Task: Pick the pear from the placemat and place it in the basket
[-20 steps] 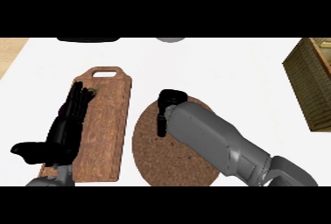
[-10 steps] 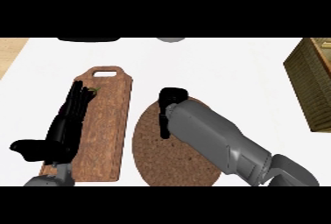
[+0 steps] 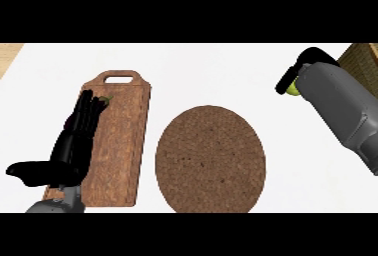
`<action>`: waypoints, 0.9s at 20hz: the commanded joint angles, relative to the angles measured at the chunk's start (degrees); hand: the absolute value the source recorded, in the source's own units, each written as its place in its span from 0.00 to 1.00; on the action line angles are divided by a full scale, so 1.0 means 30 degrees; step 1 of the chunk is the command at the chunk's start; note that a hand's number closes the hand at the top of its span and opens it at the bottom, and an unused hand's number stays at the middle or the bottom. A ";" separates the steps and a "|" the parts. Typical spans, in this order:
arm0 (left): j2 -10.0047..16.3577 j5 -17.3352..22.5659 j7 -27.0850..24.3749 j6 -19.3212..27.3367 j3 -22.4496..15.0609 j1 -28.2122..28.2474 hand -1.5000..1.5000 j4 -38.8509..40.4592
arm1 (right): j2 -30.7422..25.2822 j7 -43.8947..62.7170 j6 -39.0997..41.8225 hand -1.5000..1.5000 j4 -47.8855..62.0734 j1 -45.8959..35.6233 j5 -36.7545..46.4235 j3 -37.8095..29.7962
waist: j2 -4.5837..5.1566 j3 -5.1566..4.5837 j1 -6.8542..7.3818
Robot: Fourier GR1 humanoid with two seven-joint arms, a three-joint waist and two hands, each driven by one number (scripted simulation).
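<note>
The pear (image 3: 294,89) is not on the placemat (image 3: 210,157); it shows only as a yellow-green sliver up and to the right of the placemat, inside the right robot hand (image 3: 303,60); that hand's fingers are curled round the fruit and hide most of it, so which part of the pear they hold cannot be told. The basket (image 3: 363,54) lies farther from the placemat in the same direction, just beyond the hand; only a woven corner of it shows. To the left of the placemat a board (image 3: 122,135) lies on the white worktop (image 3: 221,70); the left robot hand (image 3: 70,150) is over an eggplant that lies on it, fingers straight and close together, thumb stuck out away from the placemat, holding nothing.

By the look of things the pick is done and the carry is near its end; what remains is to get over the basket and let go.

The pear should be light and fairly stiff, but smooth-skinned and tapered, so it may slide or turn in a hold; it would likely bruise if pinched or dropped. The broad lower body, with fingers and thumb on opposite sides, seems the best place to take it, not the neck or stem; a low release would spare it and keep it from rolling out.
</note>
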 commanded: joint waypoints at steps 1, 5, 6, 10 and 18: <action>-0.0051 0.0141 0.0033 -0.0423 -0.0351 -0.0338 0.50 -0.0189 | -0.1969 0.2294 -0.3976 1.00 0.2776 -0.0888 0.0741 -0.0434 | 0.0356 0.0017 0.1000; -0.0286 -0.0040 0.0190 -0.0467 -0.0845 -0.0819 0.50 -0.0276 | -0.2362 0.2678 -0.7243 1.00 0.4030 -0.2738 0.1414 -0.0325 | 0.0286 0.0007 0.1767; -0.0307 -0.0138 0.0121 -0.0566 -0.1024 -0.0792 0.50 -0.0080 | -0.2469 0.2620 -0.8015 1.00 0.4201 -0.3317 0.1638 -0.0214 | 0.0224 -0.0011 0.1787; -0.0307 -0.0181 0.0186 -0.0773 -0.1271 -0.0778 0.50 0.0117 | -0.2839 0.2516 -1.0730 1.00 0.5332 -0.4986 0.2701 0.0562 | 0.0213 -0.0055 0.2268; -0.0413 -0.0389 0.0354 -0.0611 -0.1218 -0.1441 0.50 0.0518 | -0.2383 0.4258 -1.2894 1.00 0.6043 -0.7534 0.4303 0.2080 | 0.0177 -0.0092 0.2225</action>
